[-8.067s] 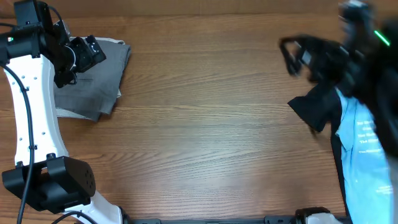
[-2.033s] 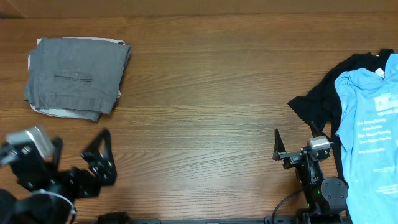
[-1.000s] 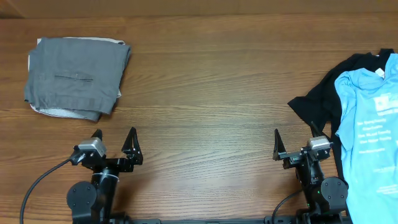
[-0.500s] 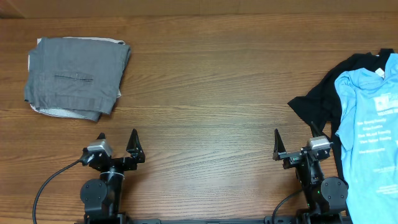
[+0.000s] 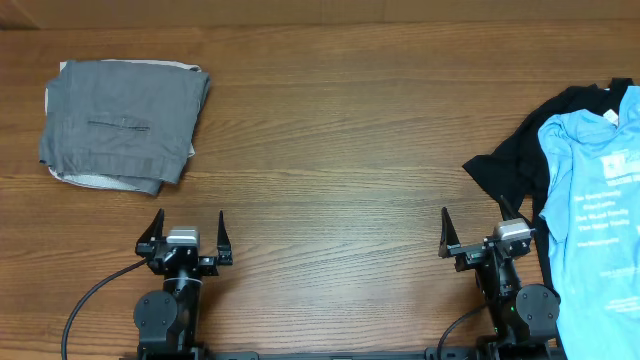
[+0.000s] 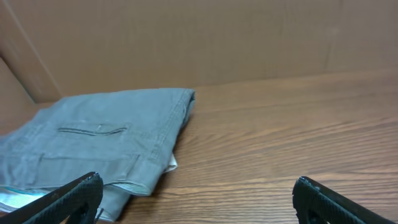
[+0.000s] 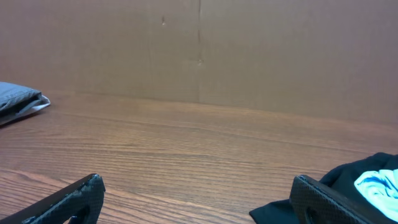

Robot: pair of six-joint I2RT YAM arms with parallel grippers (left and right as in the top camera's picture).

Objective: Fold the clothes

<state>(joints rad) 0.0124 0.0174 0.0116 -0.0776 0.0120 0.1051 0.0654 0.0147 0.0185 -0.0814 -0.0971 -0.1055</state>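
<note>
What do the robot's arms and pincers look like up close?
Both are black. The left gripper and right gripper each have two slim pointed fingers with a small silver box behind, above a round black joint. A thin black cable loops from the left one.

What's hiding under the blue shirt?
A black garment lies under the light blue T-shirt, sticking out along one side and past its collar. How far it reaches underneath is covered, and anything else below cannot be seen.

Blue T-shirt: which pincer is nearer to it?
Right. The right pincer sits close beside the T-shirt; the left pincer is across the table, near the grey shorts.
</note>
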